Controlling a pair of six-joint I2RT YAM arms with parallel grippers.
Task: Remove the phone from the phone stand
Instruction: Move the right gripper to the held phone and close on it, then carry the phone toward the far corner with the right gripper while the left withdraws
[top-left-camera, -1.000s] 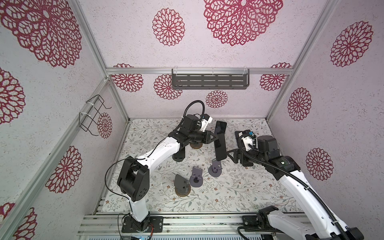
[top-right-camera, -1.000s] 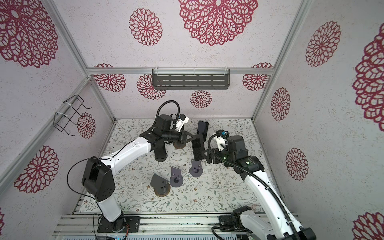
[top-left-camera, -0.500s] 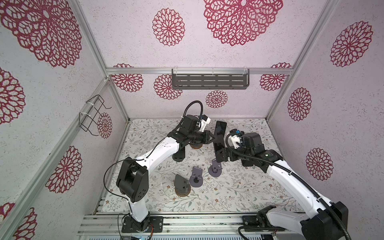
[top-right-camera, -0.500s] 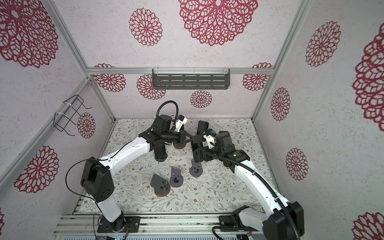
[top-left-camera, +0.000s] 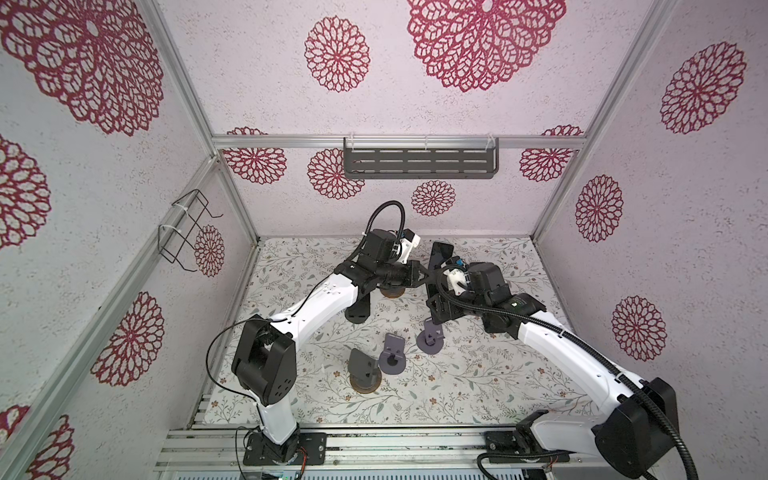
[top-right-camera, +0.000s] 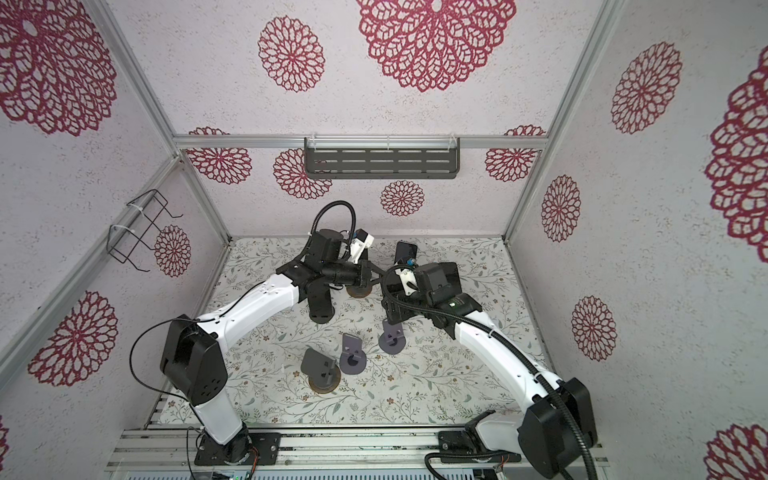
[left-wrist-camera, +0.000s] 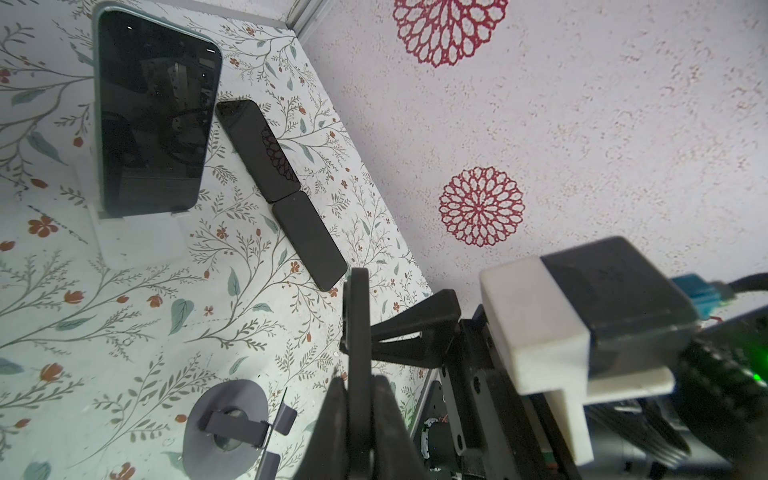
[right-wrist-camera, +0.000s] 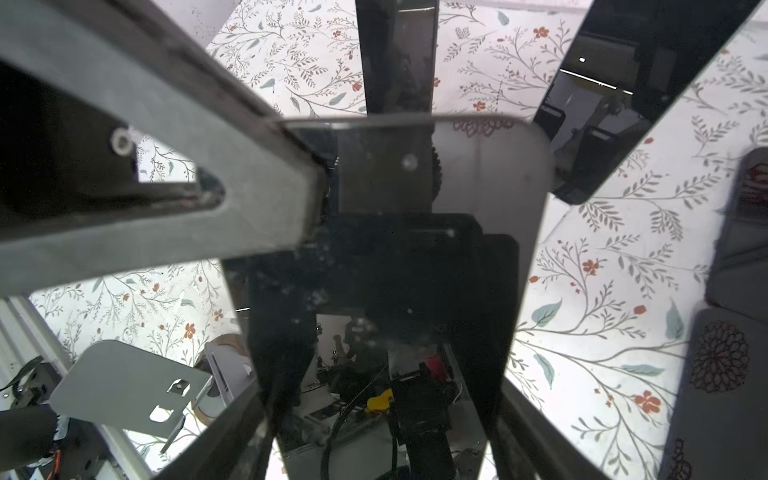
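The black phone (top-left-camera: 439, 255) (top-right-camera: 405, 251) stands nearly upright above the mat at mid-back. My left gripper (top-left-camera: 426, 277) (left-wrist-camera: 358, 382) is shut on its thin edge (left-wrist-camera: 356, 316). My right gripper (top-left-camera: 436, 309) (right-wrist-camera: 380, 399) sits lower on the phone, its fingers (right-wrist-camera: 513, 415) lying against both long sides of the glossy screen (right-wrist-camera: 395, 270). A grey phone stand (top-left-camera: 430, 338) (left-wrist-camera: 232, 424) stands empty just below, apart from the phone. The phone's lower end is hidden behind the right gripper in both top views.
Another phone (left-wrist-camera: 153, 112) leans on a white stand (left-wrist-camera: 137, 241) near the back wall. Two phones (left-wrist-camera: 257, 149) (left-wrist-camera: 309, 245) lie flat by the wall. More stands (top-left-camera: 394, 357) (top-left-camera: 365, 370) (top-left-camera: 358, 309) dot the middle of the mat. A shelf (top-left-camera: 419, 162) hangs on the back wall.
My right arm has swung left, in to the phone, and its jaws have come in around the phone's sides. My left gripper has kept its hold and hardly moved.
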